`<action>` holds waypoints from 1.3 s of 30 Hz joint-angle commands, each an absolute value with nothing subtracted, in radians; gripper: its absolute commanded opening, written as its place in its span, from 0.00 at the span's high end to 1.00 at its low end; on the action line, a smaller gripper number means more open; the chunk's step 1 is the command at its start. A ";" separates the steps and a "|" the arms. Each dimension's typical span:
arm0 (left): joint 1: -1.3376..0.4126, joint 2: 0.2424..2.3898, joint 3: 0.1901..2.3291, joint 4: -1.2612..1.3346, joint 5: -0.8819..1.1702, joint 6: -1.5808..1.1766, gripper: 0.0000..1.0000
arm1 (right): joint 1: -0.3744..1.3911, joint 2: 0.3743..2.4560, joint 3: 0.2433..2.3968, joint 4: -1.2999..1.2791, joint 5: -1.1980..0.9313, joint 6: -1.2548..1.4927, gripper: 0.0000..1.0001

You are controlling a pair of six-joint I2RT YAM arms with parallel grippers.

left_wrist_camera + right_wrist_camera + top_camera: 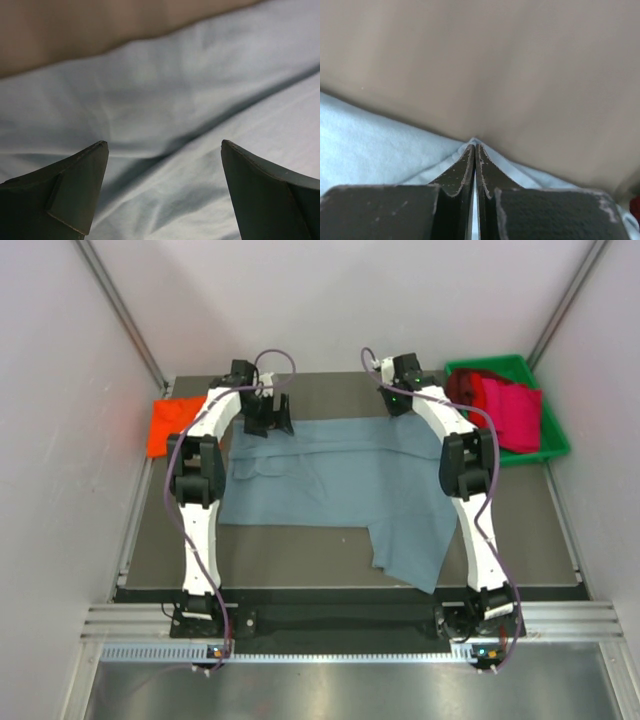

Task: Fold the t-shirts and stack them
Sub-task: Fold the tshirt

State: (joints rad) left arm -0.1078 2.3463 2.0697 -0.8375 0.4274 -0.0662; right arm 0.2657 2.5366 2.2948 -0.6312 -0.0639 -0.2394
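Observation:
A large slate blue-grey t-shirt (340,485) lies spread over the middle of the dark table. My left gripper (268,422) is open just above its far left edge; in the left wrist view the cloth (165,115) fills the space between the two spread fingers (75,190). My right gripper (398,402) is shut on the shirt's far right edge; in the right wrist view a thin fold of blue cloth (473,142) sits pinched at the tips. An orange-red t-shirt (172,424) lies folded at the far left. Crimson/magenta t-shirts (508,412) lie in the bin.
A green plastic bin (553,435) stands at the far right corner of the table. Pale walls close in on both sides. A metal rail (350,620) runs along the near edge by the arm bases.

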 commanded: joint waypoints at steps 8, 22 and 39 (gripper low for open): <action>-0.045 2.441 2.168 -0.839 0.422 -0.069 0.01 | 0.313 2.228 2.140 -0.676 -0.043 -0.244 1.00; -0.043 2.445 2.146 -0.830 0.445 -0.101 0.01 | 0.362 2.201 2.035 -0.733 -0.078 -0.230 0.41; -0.046 2.416 2.102 -0.831 0.405 -0.083 0.01 | 0.322 2.424 2.246 -0.670 -0.012 -0.221 0.50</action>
State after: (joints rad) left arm -0.0395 2.4256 2.1365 -0.8101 0.4232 -0.0895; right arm 0.3305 2.4046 2.1773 -0.7174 -0.0338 -0.2317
